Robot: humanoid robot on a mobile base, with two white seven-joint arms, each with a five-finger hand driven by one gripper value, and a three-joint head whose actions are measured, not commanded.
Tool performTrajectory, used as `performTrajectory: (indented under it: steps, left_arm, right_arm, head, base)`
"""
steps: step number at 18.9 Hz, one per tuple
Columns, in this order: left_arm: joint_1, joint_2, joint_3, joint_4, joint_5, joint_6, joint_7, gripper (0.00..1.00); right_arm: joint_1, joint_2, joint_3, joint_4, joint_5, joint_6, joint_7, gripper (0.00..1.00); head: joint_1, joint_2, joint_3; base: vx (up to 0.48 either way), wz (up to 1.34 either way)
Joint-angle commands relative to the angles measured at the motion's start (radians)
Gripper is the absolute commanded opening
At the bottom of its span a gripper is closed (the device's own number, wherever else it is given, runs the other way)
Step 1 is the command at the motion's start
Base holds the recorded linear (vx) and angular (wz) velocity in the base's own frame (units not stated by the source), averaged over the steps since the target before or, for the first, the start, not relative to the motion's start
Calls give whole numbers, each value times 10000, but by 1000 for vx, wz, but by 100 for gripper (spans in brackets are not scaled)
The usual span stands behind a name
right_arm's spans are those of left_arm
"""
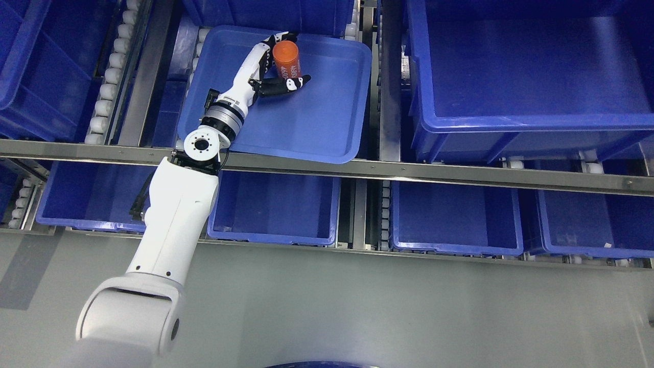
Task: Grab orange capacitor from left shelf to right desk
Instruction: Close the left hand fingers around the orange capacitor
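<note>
Reaching into shallow blue tray (317,128) on shelf, my left hand (273,69) cups orange capacitor (286,59), fingers behind, thumb in front, seemingly not yet clamped. Best squeeze evenly on upright sides, then lift straight over tray rim.

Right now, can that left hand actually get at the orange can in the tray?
Probably yes: the left hand is already around the orange capacitor in the shallow blue tray, with nothing in the way.
</note>
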State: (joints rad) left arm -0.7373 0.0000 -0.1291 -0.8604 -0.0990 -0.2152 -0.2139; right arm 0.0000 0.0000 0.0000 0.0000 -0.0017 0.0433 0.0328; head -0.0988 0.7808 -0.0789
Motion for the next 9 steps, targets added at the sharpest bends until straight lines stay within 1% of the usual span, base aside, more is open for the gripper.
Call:
performTrajectory:
  steps: [1,3,6,7,9]
  left_arm:
    - [-51,175,48,735,8,-285,-24,49]
    - [-51,175,170,765,39,-776,-9,30]
    - [-36,175,294,766,161,-1114,-9,4]
    - [-36,175,385,766,329,-1267,-9,0]
    - [-36,175,462,720,544,-1452,-9,0]
  right_arm:
    - [-15,-175,-107,-337,17,-3,-6,100]
    - [-15,-175,-107,-337,17,-3,-6,100]
    - [-15,-175,-107,-337,17,-3,-6,100]
    - [-15,-175,-107,-337,17,-3,-6,100]
    - [-15,-175,-107,-337,17,-3,-6,100]
  head:
    - [0,0,0]
    - [0,0,0]
    - [0,0,0]
    - [0,0,0]
    - [0,0,0]
  base:
    - [0,0]
    - [0,0]
    - [0,0]
    - [0,0]
    - [0,0]
